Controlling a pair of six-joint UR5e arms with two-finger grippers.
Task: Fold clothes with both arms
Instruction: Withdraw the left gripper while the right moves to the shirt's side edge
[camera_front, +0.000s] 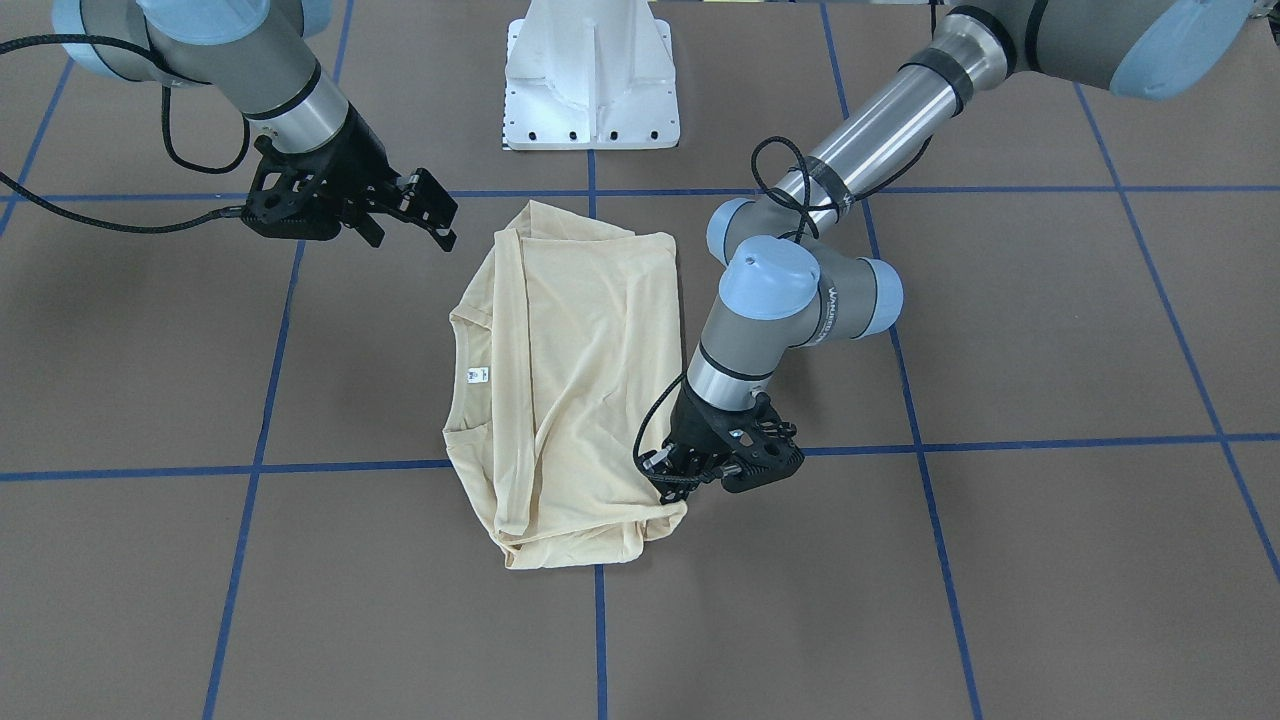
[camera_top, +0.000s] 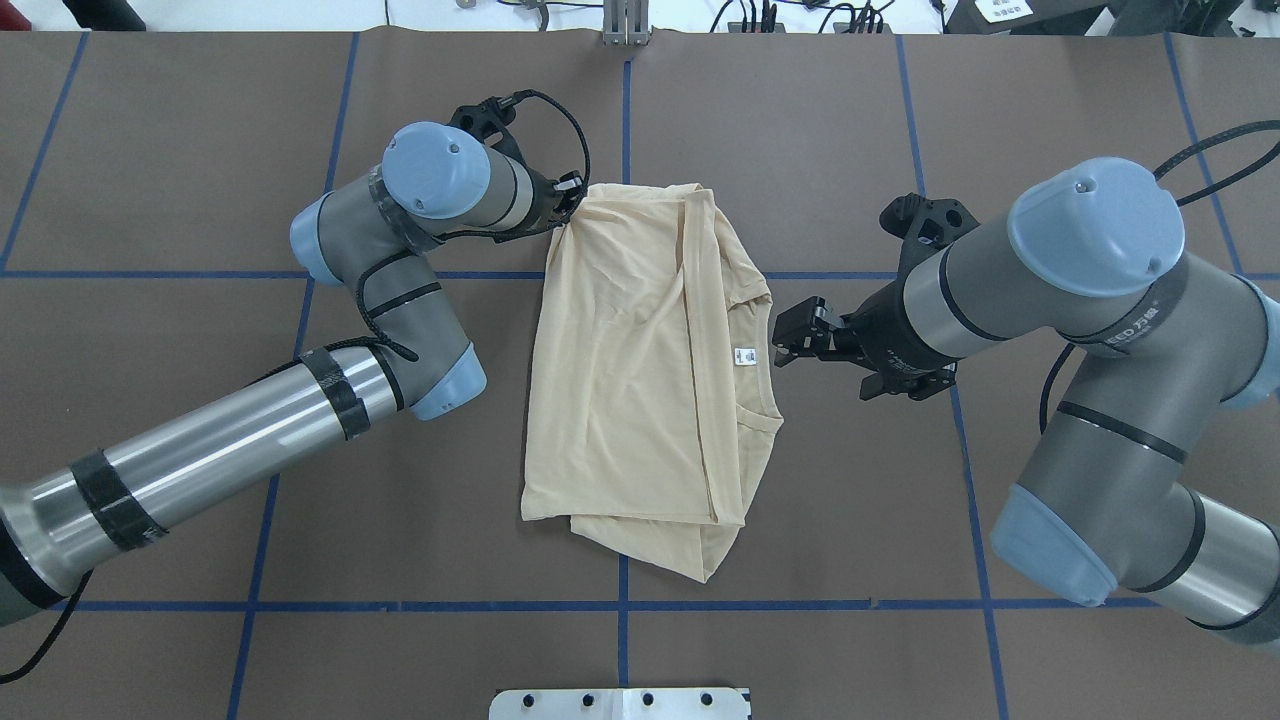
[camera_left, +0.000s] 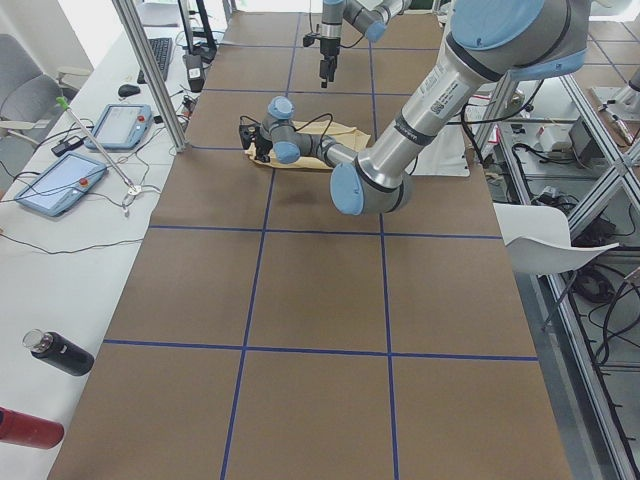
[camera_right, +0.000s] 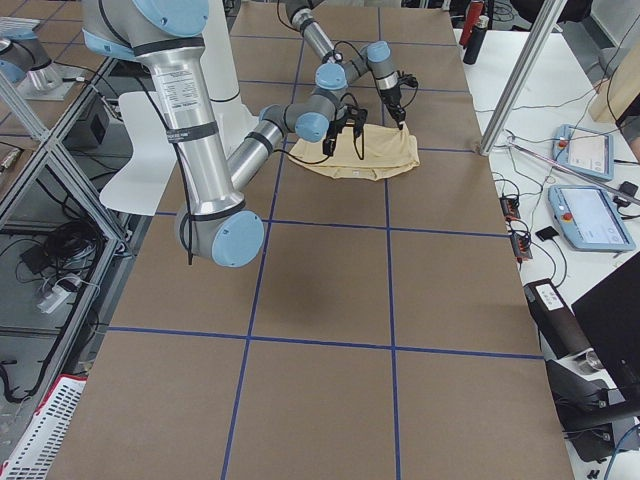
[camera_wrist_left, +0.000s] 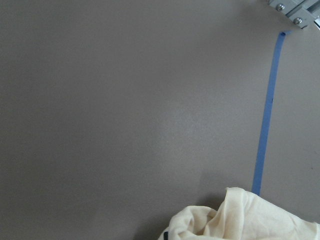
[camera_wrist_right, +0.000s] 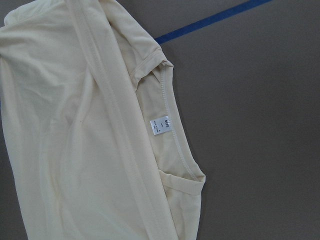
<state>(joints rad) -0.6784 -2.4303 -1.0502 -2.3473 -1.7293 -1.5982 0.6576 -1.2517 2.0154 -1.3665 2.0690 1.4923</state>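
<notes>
A: In the middle of the table (camera_top: 150, 150), how far along is the T-shirt (camera_top: 630, 380)?
B: Sleeves lie folded in, the body a rough rectangle; I judge one fold remains.
A: And the grippers?
B: Left gripper (camera_front: 668, 482) pinches the corner toward the far edge; right gripper (camera_front: 432, 212) hangs spread, just beside the collar's neck label (camera_top: 743, 354).
</notes>
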